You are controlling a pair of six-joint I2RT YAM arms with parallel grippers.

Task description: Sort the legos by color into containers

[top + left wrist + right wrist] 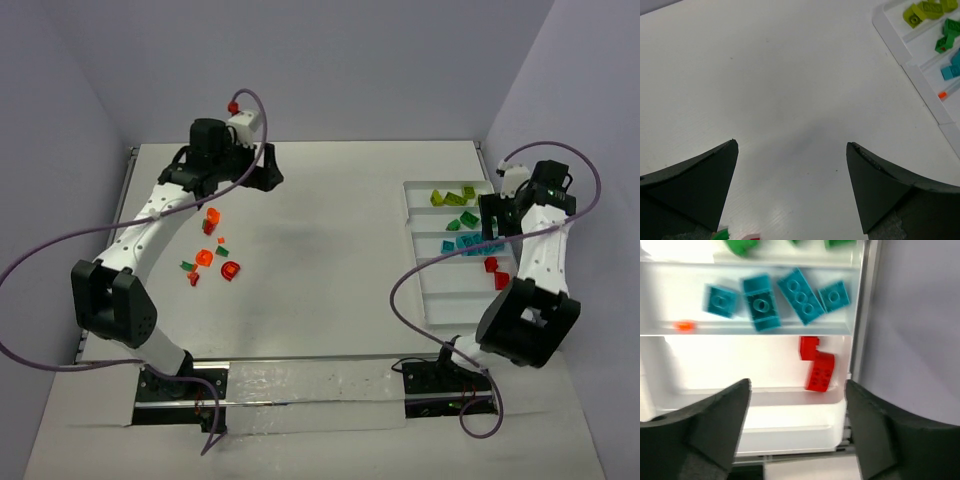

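Legos (205,257) lying loose at left: hard, light, slick plastic, likely needing pinching across flat sides. Left gripper (792,143) and right gripper (797,383) both gaping, carrying nothing.

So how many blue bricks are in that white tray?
4 blue bricks, in a row in one tray compartment, between the green bricks and the red bricks: left, second, long one, right. None seems hidden.
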